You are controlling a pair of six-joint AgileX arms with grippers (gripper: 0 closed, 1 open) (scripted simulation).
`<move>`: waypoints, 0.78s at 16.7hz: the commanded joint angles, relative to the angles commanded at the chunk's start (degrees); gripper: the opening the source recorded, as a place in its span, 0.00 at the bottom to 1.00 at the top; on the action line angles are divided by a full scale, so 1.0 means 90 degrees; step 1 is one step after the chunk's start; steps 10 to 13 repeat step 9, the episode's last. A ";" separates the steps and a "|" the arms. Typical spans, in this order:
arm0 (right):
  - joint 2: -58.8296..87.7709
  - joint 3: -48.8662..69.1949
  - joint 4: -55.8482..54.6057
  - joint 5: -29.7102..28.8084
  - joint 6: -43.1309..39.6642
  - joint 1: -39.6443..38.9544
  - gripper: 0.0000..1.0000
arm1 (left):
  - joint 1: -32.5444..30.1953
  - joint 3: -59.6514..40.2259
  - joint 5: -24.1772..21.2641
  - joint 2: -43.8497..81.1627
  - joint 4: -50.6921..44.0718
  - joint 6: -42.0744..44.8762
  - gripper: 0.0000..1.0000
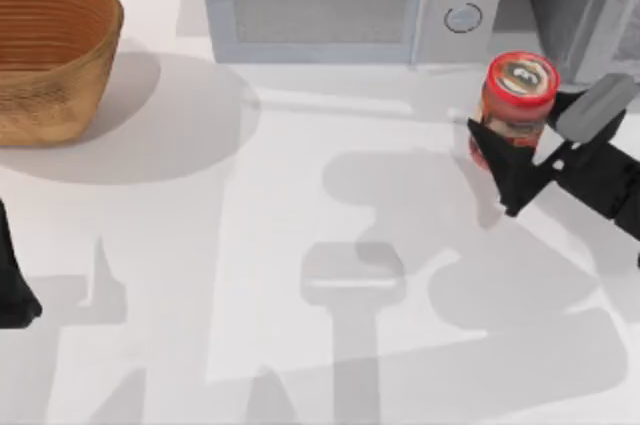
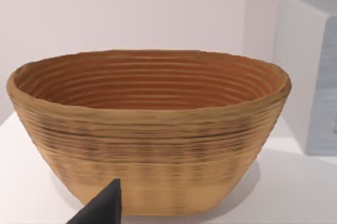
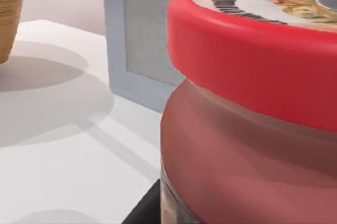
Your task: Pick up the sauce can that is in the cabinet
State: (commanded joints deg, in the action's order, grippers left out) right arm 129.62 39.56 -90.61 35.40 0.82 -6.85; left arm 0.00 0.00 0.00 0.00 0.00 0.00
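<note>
Top view showed the sauce can (image 1: 519, 105) standing upright, its red lid facing up with a dark round mark on it. It was out in front of the microwave (image 1: 355, 0), near the microwave's two round knobs, and just left of the cabinet (image 1: 585, 5), the dark grey box in the far right corner. The can was not inside the cabinet.

The right gripper (image 1: 510, 160) reached in from the right side of the table. One black finger pressed on the can's lower front side, and a grey pad sat just right of the can. The two fingers looked closed around the can, so it seemed to be held, though the far finger was hard to see. I could not tell if the can touched the white table (image 1: 300, 245) or was lifted a little.

Right wrist view had the can very close up, with its red lid and red-brown label, and the microwave's door behind it.

The left gripper (image 1: 15, 290) was parked at the left edge of the table, well apart from the can. Left wrist view looked at the woven basket (image 2: 150, 129), with one black fingertip (image 2: 102, 208) low in front.
</note>
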 joint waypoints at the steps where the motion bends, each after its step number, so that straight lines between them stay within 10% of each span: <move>1: 0.0000 0.0000 0.0000 0.0000 0.0000 0.0000 0.83 | 0.0000 0.0000 0.0000 0.0000 0.0000 0.0000 1.00; 4: 0.0000 0.0000 0.0000 0.0000 0.0000 0.0000 1.00 | 0.0000 0.0000 0.0000 0.0000 0.0000 0.0000 1.00; 13: 0.0000 0.0000 0.0000 0.0000 0.0000 0.0000 1.00 | 0.0000 0.0000 0.0000 0.0000 0.0000 0.0000 1.00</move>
